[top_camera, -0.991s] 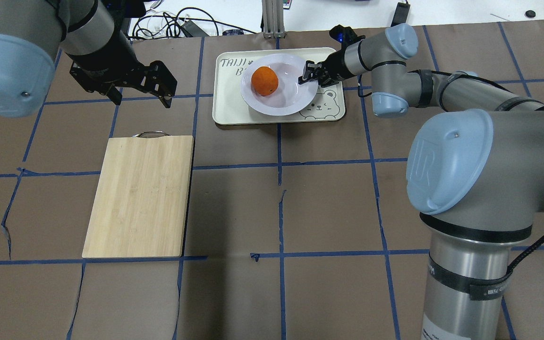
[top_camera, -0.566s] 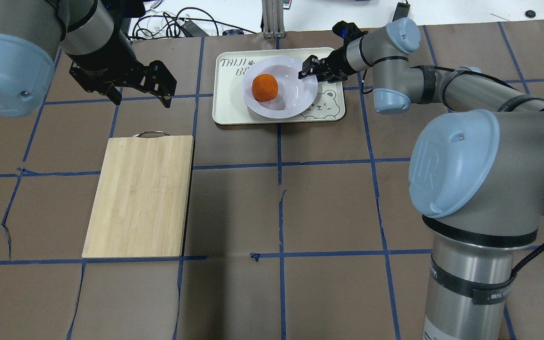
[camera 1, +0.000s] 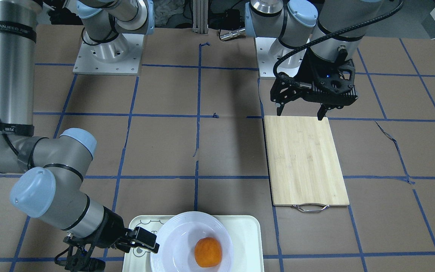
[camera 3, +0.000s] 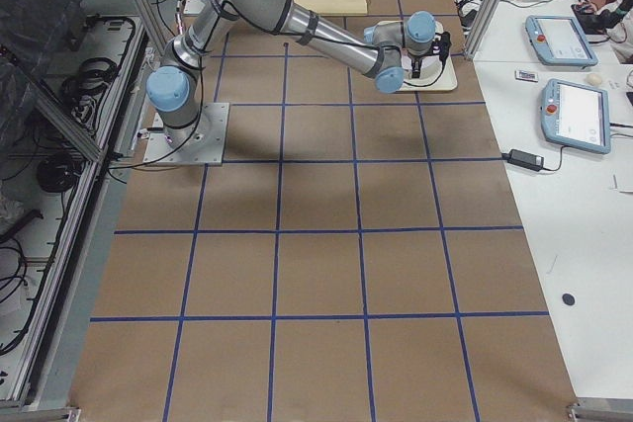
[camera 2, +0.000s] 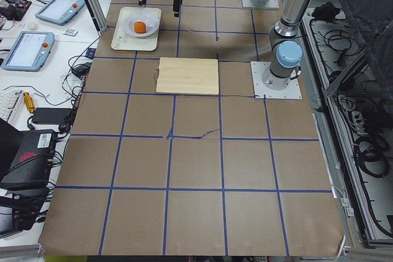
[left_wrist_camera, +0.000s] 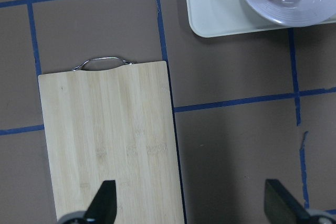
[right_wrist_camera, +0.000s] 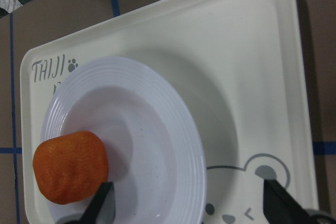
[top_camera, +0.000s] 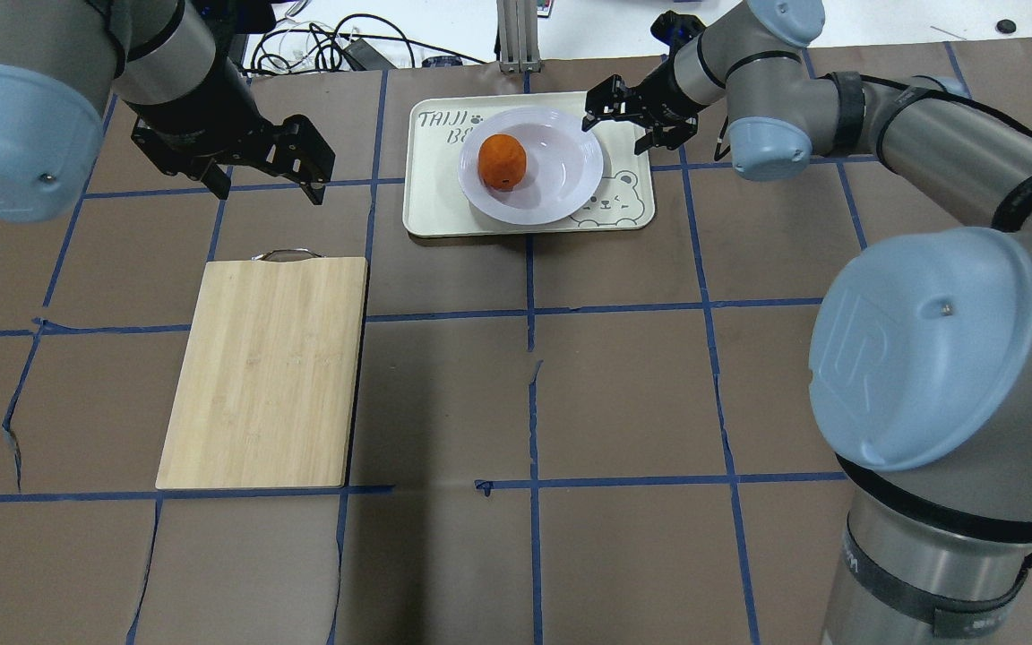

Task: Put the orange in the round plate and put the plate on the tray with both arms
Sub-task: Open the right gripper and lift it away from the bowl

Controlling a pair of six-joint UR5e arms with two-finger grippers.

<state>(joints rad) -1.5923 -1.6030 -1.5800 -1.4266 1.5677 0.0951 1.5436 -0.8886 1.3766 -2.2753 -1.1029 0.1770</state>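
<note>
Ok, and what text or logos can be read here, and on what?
"TAIJI", with a paw print: on the tray.
"BE": below it, the rest hidden by the round plate.
"UR": logo on the blue joint cap of the right arm.
White lettering on the black band around that arm: too blurred to read.

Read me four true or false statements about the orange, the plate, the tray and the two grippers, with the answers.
The orange lies in the round plate. True.
The tray is stacked on top of the round plate. False: the plate rests on the tray.
The right gripper is shut on the plate's rim. False: its fingers are spread open.
The left gripper is open and holds nothing. True.
</note>
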